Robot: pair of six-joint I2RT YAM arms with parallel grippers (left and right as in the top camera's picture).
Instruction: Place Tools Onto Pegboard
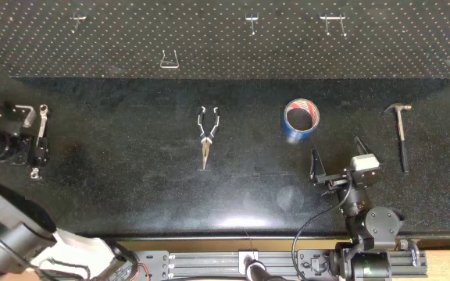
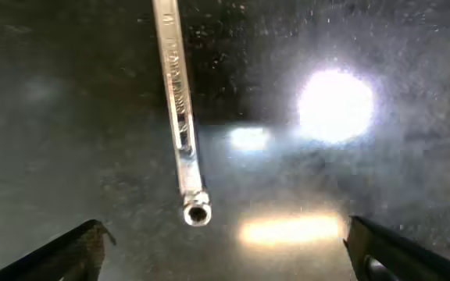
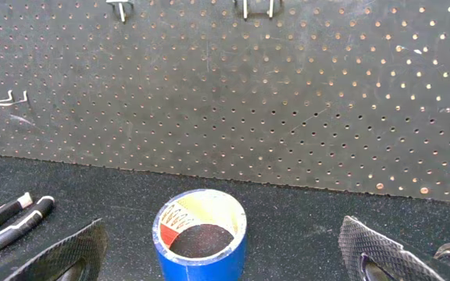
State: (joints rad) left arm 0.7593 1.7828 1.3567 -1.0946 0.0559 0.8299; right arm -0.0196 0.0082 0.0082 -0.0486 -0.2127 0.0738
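Left wrist view has the left gripper [image 2: 225, 234] spread wide over the wrench [image 2: 180, 117], lying flat on the table [image 2: 69, 156] far left, well short of the pegboard [image 1: 209, 39]. Thin, shiny steel could slip or pivot if pinched off-centre, I'd guess.

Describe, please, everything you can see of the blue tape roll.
The tape roll is a blue ring with a pale inner core bearing red print. It lies flat, hole upward, on the black tabletop between the pliers and the hammer, before the pegboard. Nothing else touches it; the right tool is open, apart.
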